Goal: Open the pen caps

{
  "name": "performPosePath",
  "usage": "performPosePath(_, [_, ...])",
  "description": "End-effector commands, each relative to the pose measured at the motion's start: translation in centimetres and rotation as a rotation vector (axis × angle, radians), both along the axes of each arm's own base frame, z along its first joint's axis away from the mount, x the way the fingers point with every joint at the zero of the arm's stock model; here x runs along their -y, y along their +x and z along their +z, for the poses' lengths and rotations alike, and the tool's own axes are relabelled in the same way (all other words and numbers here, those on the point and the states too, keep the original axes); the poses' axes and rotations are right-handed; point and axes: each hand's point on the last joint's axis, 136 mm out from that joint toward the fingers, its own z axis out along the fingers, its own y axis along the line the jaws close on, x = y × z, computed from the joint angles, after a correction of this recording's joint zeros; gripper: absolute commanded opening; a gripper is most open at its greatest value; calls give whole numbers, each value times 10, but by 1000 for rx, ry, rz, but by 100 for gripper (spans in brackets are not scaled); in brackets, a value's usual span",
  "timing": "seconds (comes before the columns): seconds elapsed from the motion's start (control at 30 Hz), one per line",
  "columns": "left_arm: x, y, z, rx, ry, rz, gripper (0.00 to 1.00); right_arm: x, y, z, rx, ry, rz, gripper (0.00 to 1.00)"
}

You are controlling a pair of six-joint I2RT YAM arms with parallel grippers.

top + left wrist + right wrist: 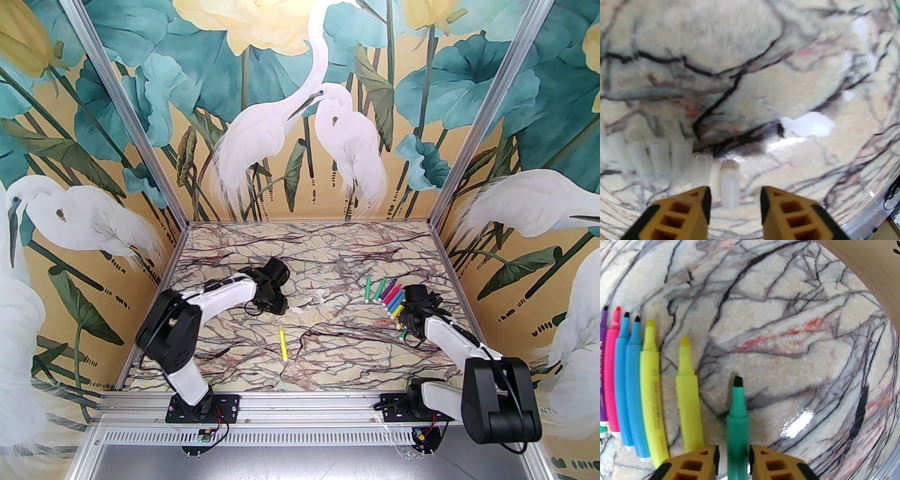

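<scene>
Pen caps (680, 154) lie in a row; your left gripper (734, 191), released, brackets the endmost cap (730, 185). Your right gripper (733, 451) stands parted around the green pen (737, 425).

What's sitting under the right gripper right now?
A green pen, uncapped with its dark tip bare, lies on the marble table between the jaws of the right gripper. Its rear end sticks out past the gripper.

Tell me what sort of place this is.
Probably a robot-manipulation test booth, not a home: aluminium frame posts hold heron-printed wall panels, and the left arm and right arm are bolted at the edge of a marble-patterned table.
</scene>
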Motion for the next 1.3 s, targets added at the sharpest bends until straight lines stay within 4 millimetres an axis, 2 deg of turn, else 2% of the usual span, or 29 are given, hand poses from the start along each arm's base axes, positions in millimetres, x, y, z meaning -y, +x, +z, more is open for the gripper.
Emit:
performPosePath(0.0, [0,-1,17,46,-36,20,50,-5,8,18,45,16,44,31])
performPosePath(0.13, [-5,-1,37,98,-72,53,56,-16,16,33,64,12,110,35])
performPosePath(0.3, [-16,0,55,136,-167,120,60,-36,25,59,58,-73,228,41])
performPosePath(0.5, [-45,3,65,172,-234,234,62,-84,39,87,82,-107,436,48])
performPosePath(0.7, [-73,1,69,204,-270,328,69,-150,48,99,74,-101,667,54])
performPosePath(0.87, [-85,3,75,232,-293,387,71,-225,49,102,46,-69,895,55])
performPosePath(1.07, [-101,4,69,255,-302,464,71,-300,36,99,20,-23,1087,55])
performPosePath(1.27, [-117,1,60,255,-293,523,72,-350,16,83,-41,-6,1215,55])
